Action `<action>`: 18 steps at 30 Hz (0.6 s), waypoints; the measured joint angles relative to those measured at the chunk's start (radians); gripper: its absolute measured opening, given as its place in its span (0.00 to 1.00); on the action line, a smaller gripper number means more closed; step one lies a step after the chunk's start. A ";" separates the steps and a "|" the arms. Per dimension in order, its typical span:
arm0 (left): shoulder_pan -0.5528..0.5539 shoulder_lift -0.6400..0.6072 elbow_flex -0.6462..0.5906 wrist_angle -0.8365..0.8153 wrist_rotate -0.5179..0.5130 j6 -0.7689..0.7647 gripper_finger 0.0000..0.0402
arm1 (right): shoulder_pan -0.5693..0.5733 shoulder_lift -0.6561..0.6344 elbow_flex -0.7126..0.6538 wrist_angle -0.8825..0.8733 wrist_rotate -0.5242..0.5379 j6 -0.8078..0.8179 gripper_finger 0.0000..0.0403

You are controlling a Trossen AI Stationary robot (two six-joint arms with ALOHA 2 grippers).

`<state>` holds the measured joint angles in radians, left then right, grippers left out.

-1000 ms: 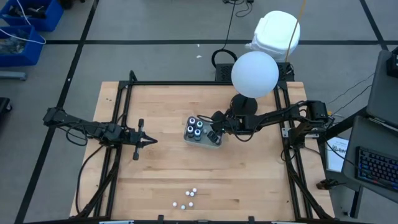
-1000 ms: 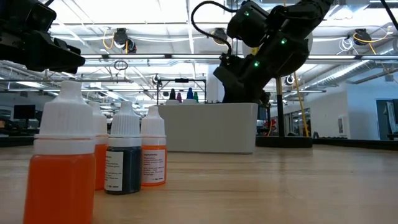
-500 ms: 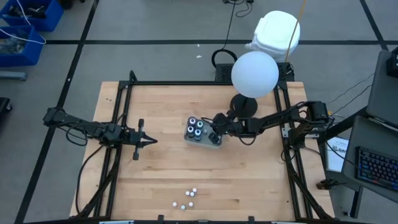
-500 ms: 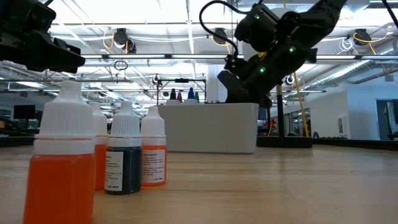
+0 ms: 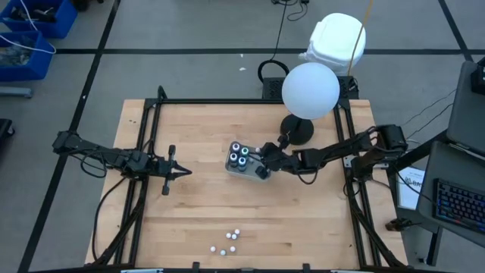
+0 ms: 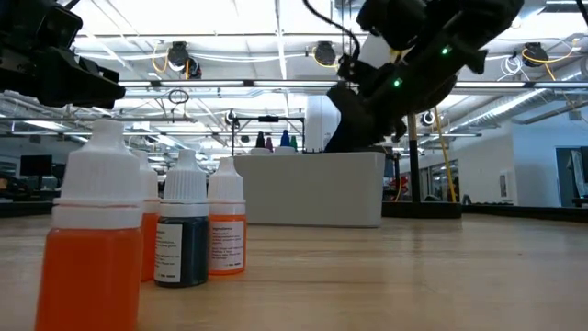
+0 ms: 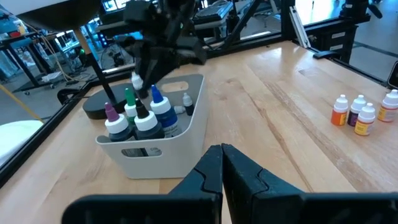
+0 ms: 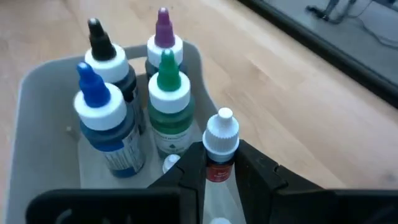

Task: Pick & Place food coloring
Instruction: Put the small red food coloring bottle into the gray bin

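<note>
So from where I'm sitting, the table is a pale butcher-block top with a black frame around it, set on a grey floor with dark lines; the low view looks past it into a big bright hall with strip lights and racks. My right gripper is over the grey bin near the table's middle, pinching a small white-capped bottle with a red label. That bottle stands upright, long axis vertical, nozzle pointing up, right beside the four bigger bottles standing in the bin, whose black, purple, blue and green tips also point up. Whether it's touching the bin floor I can't tell. More little droppers stand upright in a cluster near the front edge, well apart from the bin; up close they show orange and dark liquid under white caps. My left gripper waits above the left half of the table, fingers pressed together, pointing toward the bin.
</note>
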<state>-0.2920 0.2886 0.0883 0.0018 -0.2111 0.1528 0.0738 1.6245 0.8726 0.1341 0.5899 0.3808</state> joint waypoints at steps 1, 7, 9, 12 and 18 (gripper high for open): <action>0.000 0.000 0.000 0.000 0.000 0.000 0.02 | 0.011 -0.006 0.000 -0.001 0.020 0.000 0.14; 0.000 0.000 0.000 0.001 0.000 -0.004 0.02 | 0.079 -0.016 0.000 -0.083 0.048 0.064 0.14; 0.000 0.000 0.000 0.001 0.000 -0.004 0.02 | 0.091 -0.016 0.000 -0.096 0.064 0.084 0.14; 0.000 0.000 0.000 0.007 0.000 -0.004 0.02 | 0.095 -0.016 0.000 -0.101 0.064 0.086 0.14; 0.000 0.000 0.000 0.020 0.000 -0.004 0.02 | 0.101 -0.005 0.001 -0.102 0.010 0.126 0.14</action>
<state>-0.2920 0.2889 0.0883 0.0219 -0.2108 0.1490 0.1751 1.6195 0.8734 0.0325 0.5996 0.5064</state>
